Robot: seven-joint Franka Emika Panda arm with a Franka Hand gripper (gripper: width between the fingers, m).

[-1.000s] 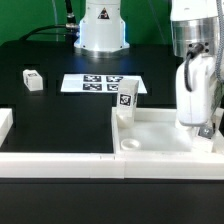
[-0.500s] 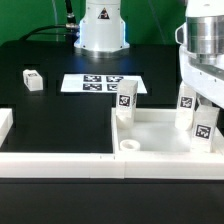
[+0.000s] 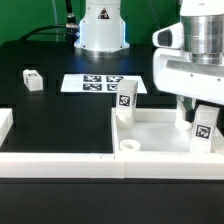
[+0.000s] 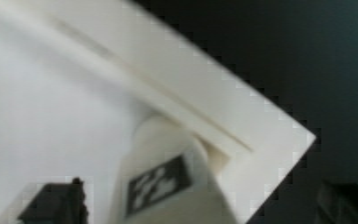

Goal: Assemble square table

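Observation:
The white square tabletop [image 3: 160, 152] lies tray-like at the front of the exterior view's right, a round socket [image 3: 128, 146] in its near corner. One tagged white leg [image 3: 125, 100] stands at its far left corner. A second tagged leg [image 3: 203, 131] stands upright near its right side. My gripper [image 3: 200, 108] hangs just above that leg, jaws spread and holding nothing. In the wrist view the leg [image 4: 167, 180] shows between my dark fingers [image 4: 59, 203], beside the tabletop's rim [image 4: 211, 90]. A third leg [image 3: 32, 80] lies on the black table at the far left.
The marker board [image 3: 103, 85] lies flat behind the tabletop, in front of the robot base [image 3: 102, 30]. White border bars run along the front [image 3: 55, 160] and the left edge [image 3: 5, 122] of the table.
My gripper has let go of the right-hand leg. The leg stays upright on the tabletop.

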